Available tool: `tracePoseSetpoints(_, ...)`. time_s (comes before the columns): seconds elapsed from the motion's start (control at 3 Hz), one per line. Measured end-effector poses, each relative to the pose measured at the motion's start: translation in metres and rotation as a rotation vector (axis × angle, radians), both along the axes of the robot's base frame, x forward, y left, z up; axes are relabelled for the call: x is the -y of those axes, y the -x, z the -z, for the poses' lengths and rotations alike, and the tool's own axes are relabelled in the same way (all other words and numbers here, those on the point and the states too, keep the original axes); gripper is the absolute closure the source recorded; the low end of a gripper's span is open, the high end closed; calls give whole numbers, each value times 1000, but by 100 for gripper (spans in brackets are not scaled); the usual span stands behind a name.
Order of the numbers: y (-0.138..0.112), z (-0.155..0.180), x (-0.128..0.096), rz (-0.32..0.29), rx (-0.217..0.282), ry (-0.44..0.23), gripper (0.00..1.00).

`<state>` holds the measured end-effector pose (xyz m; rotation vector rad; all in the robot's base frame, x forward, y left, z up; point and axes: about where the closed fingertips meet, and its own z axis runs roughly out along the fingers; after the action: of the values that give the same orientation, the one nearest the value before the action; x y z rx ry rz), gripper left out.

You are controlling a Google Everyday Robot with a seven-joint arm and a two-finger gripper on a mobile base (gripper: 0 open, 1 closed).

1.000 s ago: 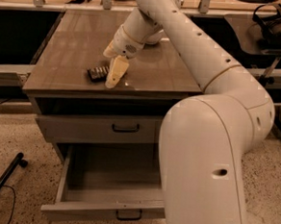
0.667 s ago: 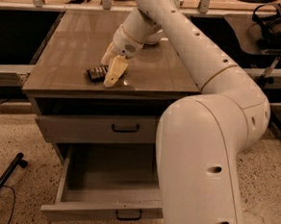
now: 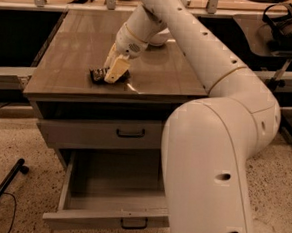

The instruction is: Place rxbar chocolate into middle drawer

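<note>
Nearest the camera, the robot's broad white arm (image 3: 218,163) fills the lower right and hides the right end of the cabinet. Beside it, low in the view, the middle drawer (image 3: 93,220) is pulled well out over the speckled floor (image 3: 13,144). Its shallow grey-beige inside is bare where it shows, and its small dark bar handle (image 3: 133,223) sits on the front edge. A thin black pole (image 3: 0,193) lies on the floor to the left.

Above the open drawer, the upper drawer front (image 3: 84,133) is closed, with a like handle (image 3: 131,133) at its middle.

Above that lies the brown wood-grain surface (image 3: 76,43) of the cabinet. The rxbar chocolate (image 3: 97,76) rests flat on it near the front edge, left of centre, its dark wrapper showing pale marks. The tool (image 3: 110,76) is down on the bar's middle, touching it and tilted from the upper right. The tool is clenched on the bar. The bar is on the surface, not in the drawer.

Farther back, on a dark side table at the upper right, lies a black headset (image 3: 288,23).
</note>
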<state>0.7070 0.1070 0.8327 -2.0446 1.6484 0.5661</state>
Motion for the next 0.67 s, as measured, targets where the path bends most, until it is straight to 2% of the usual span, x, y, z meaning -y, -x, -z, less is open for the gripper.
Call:
tracePoseSetpoints(0.33, 4, -16, 3, -2, 24, -37, 100)
tracePoseSetpoints(0.67, 13, -44, 10, 3, 81, -69, 100)
